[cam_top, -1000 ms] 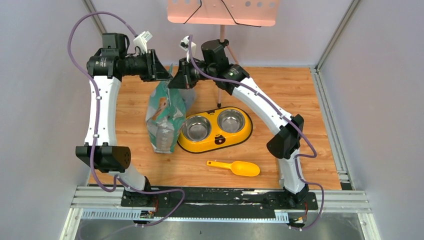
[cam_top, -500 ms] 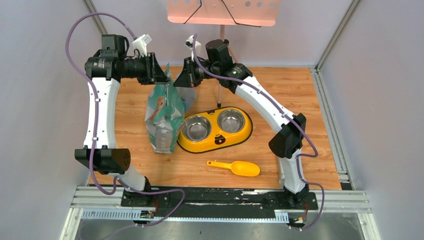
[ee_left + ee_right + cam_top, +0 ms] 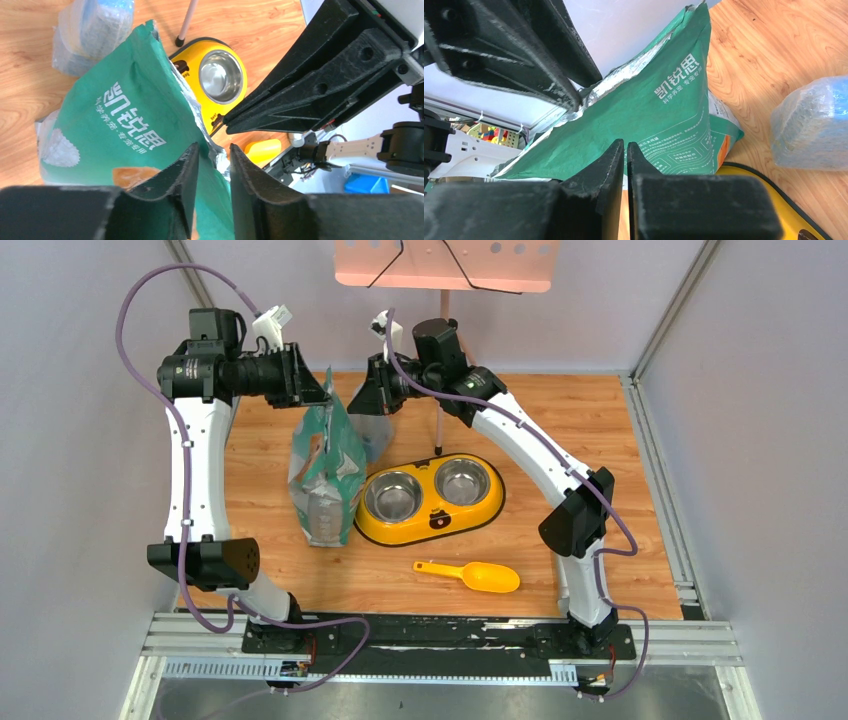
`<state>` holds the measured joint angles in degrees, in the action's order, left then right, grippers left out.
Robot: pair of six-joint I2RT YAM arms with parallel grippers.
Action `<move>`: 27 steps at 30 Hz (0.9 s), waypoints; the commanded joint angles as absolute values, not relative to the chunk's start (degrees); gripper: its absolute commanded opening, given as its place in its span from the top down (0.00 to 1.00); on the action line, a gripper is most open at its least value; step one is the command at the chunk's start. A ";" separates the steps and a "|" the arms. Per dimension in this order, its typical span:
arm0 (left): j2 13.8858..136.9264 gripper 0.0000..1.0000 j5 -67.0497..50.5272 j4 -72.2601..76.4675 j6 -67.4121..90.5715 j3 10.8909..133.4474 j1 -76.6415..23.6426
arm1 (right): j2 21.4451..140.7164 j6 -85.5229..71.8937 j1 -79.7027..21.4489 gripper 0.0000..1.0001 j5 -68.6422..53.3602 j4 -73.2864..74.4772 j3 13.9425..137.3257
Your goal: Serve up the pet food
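Note:
The green-and-white food bag (image 3: 325, 475) stands upright left of the yellow double bowl (image 3: 432, 523), its foil-lined mouth facing up. No pet food shows; it is hidden in the bag. My left gripper (image 3: 322, 395) hangs at the bag's top left corner. In the left wrist view its jaws (image 3: 214, 147) stand apart with the bag's foil rim (image 3: 216, 156) in the gap, not visibly pinched. My right gripper (image 3: 352, 402) hovers just right of the bag's top. Its fingers (image 3: 625, 144) are shut to a hairline slit with nothing between them, and the bag (image 3: 659, 120) lies beyond them.
An orange scoop (image 3: 475, 575) lies on the wooden floor in front of the bowl. A clear plastic packet (image 3: 378, 435) sits behind the bag. A thin stand pole (image 3: 440, 420) holding a pink board (image 3: 445, 265) rises behind the bowl. Grey walls close in on both sides.
The right gripper has drawn back to the right, off the bag's mouth. The left gripper has shifted left. The bag's top now stands narrower and taller.

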<state>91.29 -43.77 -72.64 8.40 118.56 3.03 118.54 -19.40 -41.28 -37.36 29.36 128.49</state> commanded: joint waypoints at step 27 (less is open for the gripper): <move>88.86 1.00 -50.58 -66.96 13.33 115.48 5.32 | 121.83 -32.21 -42.78 0.56 -49.59 19.80 135.64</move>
